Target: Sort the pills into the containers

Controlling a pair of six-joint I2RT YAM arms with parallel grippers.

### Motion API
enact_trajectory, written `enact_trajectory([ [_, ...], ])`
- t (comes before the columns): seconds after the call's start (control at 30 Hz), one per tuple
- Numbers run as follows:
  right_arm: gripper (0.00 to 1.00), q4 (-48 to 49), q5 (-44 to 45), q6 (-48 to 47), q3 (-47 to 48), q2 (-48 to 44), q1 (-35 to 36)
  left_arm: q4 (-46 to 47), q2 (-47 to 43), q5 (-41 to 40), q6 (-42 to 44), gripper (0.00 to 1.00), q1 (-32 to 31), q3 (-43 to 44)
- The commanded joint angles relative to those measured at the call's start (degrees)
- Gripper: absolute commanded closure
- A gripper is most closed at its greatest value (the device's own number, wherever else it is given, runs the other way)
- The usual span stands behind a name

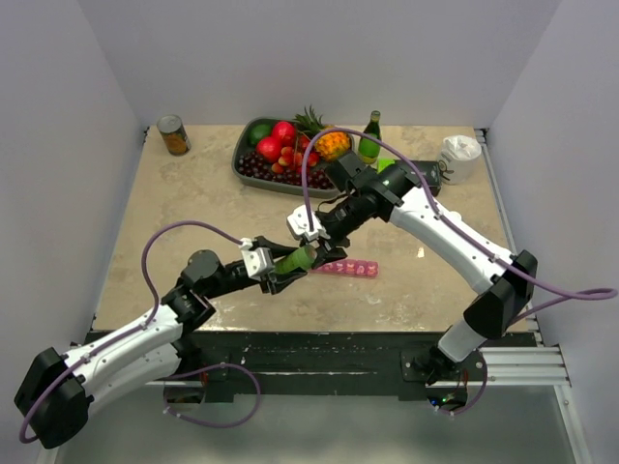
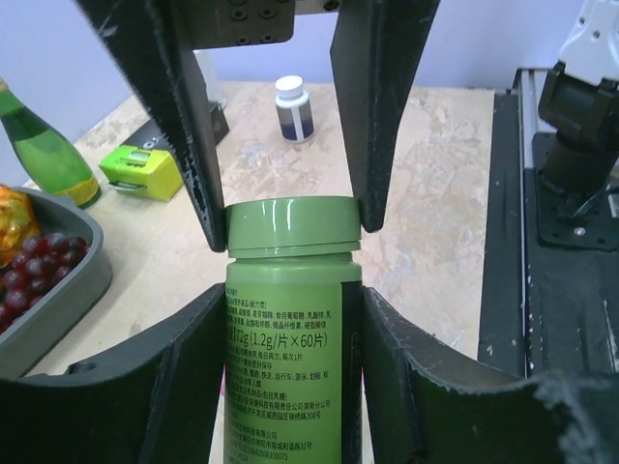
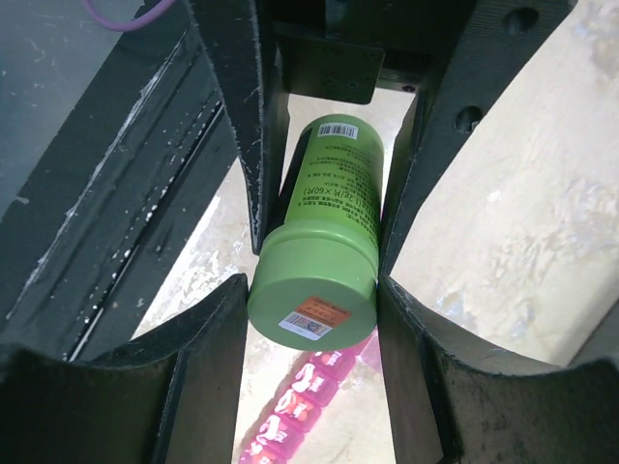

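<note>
Both arms meet over the front middle of the bench [image 1: 193, 193]. The left fingers [image 2: 193, 367] are closed around the body of a green bottle [image 2: 288, 387], and the right fingers [image 3: 208, 367] are clamped on either side of its cap [image 3: 311, 290]. The bottle is lifted off the bench and lying tilted. The pink pill organizer [image 1: 350, 268] lies flat on the bench just beside the cap end, partly beneath it.

Risks, as we judge them:
- A twist could spin the bottle inside the left fingers, because the body is smooth and round, and the cap would stay on.
- The right fingers sit on the cap's rim, so they may slip off.
- If the cap comes off with the bottle this tilted, pills could spill onto the bench and miss the compartments.
- We cannot tell whether the organizer's lids are open.

What each view adds:
- The left wrist view shows the label, the seam under the cap, a small white bottle [image 2: 293, 106] and a green box [image 2: 143, 172] behind. It shows only a sliver of the organizer.
- The right wrist view shows the sticker on top of the cap and the pink compartments directly below it.
- Only the top view shows both arms and most of the fruit tray [image 1: 242, 166].
</note>
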Motion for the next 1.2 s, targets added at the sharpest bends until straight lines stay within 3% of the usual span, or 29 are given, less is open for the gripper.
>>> enact_trajectory([
  [0.0, 0.95, 6.29, -0.79, -0.96, -2.66, -4.17, 1.19, 11.17, -0.30, 3.04, -4.24, 1.00, 0.03, -2.98],
  [0.23, 0.96, 6.82, 1.50, -0.78, -1.18, -4.44, 2.42, 22.24, 3.22, 7.69, -11.70, 1.00, 0.56, -5.00],
  [0.53, 0.95, -0.56, 0.35, -7.46, 3.13, -4.44, 2.77, 39.48, 6.29, 15.86, -23.03, 1.00, 4.42, -9.48],
  [0.7, 0.95, 0.05, 5.96, -9.04, 2.70, -4.35, 5.40, 48.79, 11.21, 21.75, -30.16, 1.00, 5.92, -9.48],
  [0.87, 0.93, 1.63, 9.84, -8.87, 1.99, -4.00, 7.08, 49.42, 13.68, 23.25, -30.79, 1.00, 6.18, -8.52],
  [0.97, 0.76, 2.69, 10.03, -2.93, 2.69, -3.74, 7.17, 46.35, 13.33, 23.43, -29.48, 1.00, 6.71, -7.47],
  [1.0, 0.54, 2.60, 9.59, -0.72, 3.56, -3.48, 6.99, 43.39, 12.37, 23.08, -27.73, 1.00, 6.97, -7.38],
  [1.1, 0.14, 2.07, 7.31, 7.11, 6.73, -3.56, 5.85, 32.16, 8.34, 18.35, -20.81, 1.00, 6.98, -6.23],
  [1.17, 0.03, 8.11, 5.28, 17.95, 6.13, -5.66, 4.71, 27.38, 6.22, 13.18, -17.45, 1.00, 7.06, -5.79],
])
